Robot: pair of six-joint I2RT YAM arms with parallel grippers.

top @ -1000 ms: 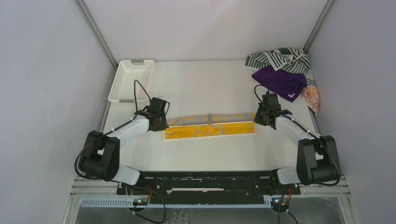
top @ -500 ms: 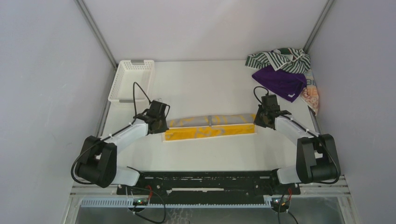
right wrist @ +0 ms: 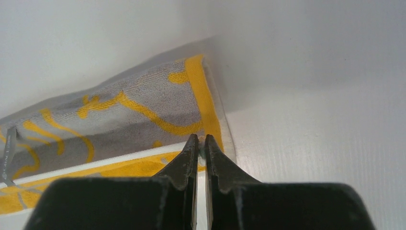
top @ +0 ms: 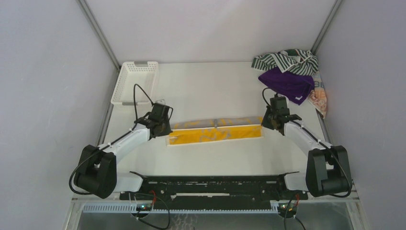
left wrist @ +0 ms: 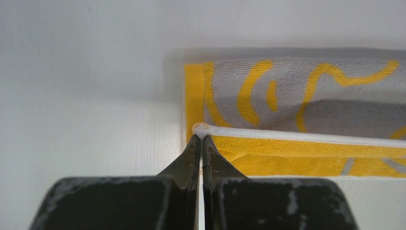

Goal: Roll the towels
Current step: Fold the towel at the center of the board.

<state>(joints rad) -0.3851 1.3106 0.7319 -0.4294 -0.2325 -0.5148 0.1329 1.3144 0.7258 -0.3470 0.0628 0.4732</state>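
Centre of the overhead view: long yellow-and-white terry towel (top: 215, 130), partly folded. Left pincer (left wrist: 201, 143) and right pincer (right wrist: 201, 143) stay clamped on its 2 end corners. Grey band narrower than 1 second ago, so I judge the lengthwise fold advancing, rolling not begun.

Yellow towel (top: 215, 130), long flat folded strip

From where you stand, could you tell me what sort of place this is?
Likely a robot training cell: white table boxed in by plain grey panels, heaped towels, a lattice basket.
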